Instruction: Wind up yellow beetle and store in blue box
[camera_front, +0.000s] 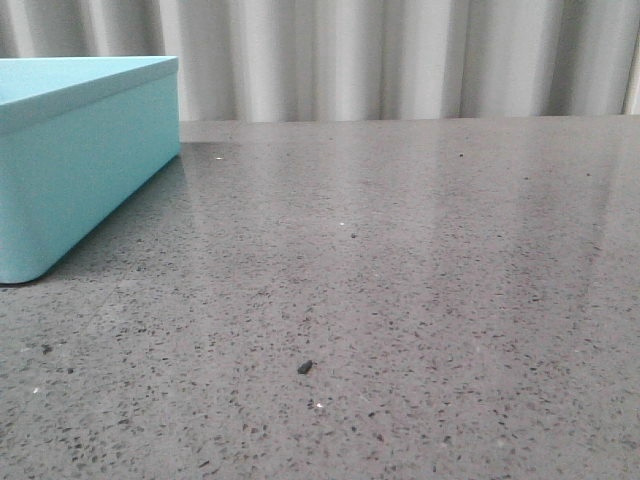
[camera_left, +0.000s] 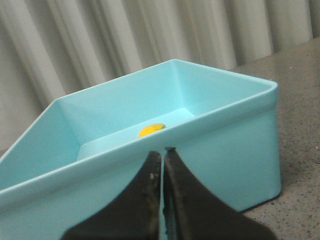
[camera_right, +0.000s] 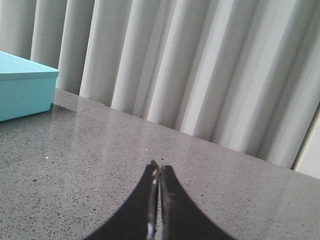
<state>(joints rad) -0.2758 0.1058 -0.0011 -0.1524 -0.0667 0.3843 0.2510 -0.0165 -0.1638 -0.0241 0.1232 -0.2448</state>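
Observation:
The blue box (camera_front: 70, 160) stands at the far left of the grey table. It also shows in the left wrist view (camera_left: 215, 150) and in the right wrist view (camera_right: 22, 92). The yellow beetle (camera_left: 151, 130) lies inside the box on its floor; only its rounded yellow top shows over the near wall. My left gripper (camera_left: 161, 152) is shut and empty, just outside the box's near wall. My right gripper (camera_right: 159, 167) is shut and empty above bare table, well away from the box. Neither gripper shows in the front view.
A pleated pale curtain (camera_front: 400, 55) hangs behind the table's far edge. A small dark speck (camera_front: 305, 367) lies on the speckled grey tabletop (camera_front: 420, 300) near the middle front.

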